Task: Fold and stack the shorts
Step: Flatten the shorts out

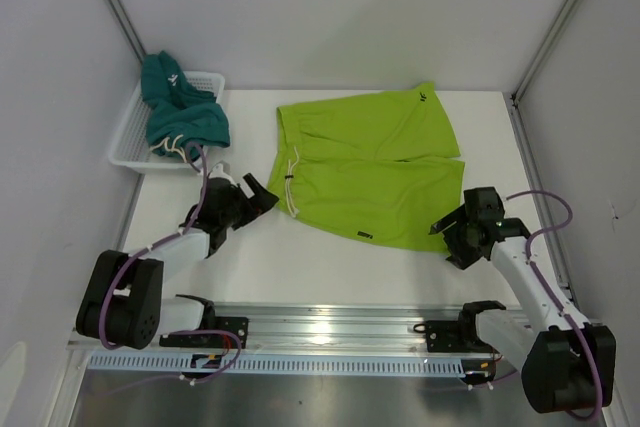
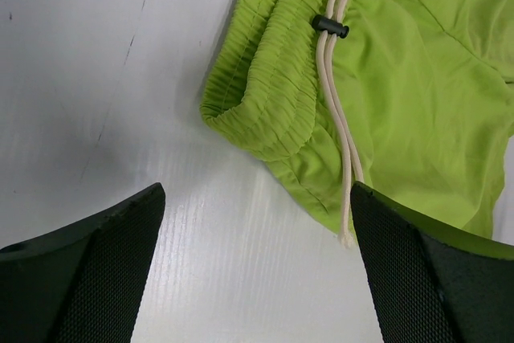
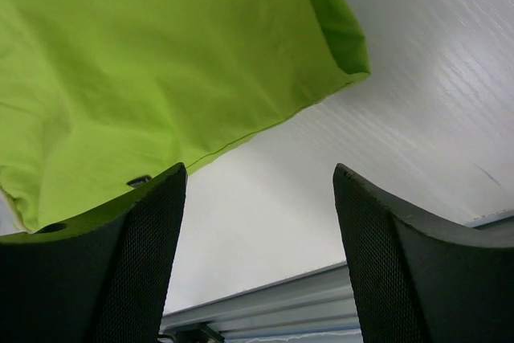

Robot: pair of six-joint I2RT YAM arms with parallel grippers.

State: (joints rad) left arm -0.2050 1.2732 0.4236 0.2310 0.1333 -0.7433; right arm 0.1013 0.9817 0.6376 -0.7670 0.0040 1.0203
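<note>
1. The lime green soft fabric athletic shorts (image 1: 370,167) lie spread flat in the middle of the white table (image 1: 300,267). Their waistband is on the left and both legs point right.
2. In the left wrist view I see the gathered elastic waistband (image 2: 265,78) curling up a little at its corner. The white drawstring (image 2: 333,94) runs down across the fabric through a small black toggle (image 2: 330,26).
3. The dark teal fabric shorts (image 1: 180,112) sit bunched in the white plastic mesh basket (image 1: 135,132) at the far left corner, with part of them hanging over its right rim.
4. My left gripper (image 1: 255,192) is low, just beside the green waistband corner. Its claw is spread wide, with only bare table between the pads. The drawstring's end lies close to one finger.
5. My right gripper (image 1: 448,237) is at the near right corner of the green shorts. Its claw is also wide and holds nothing. The wrist view shows the hem just ahead of one finger and table between the two.
</note>
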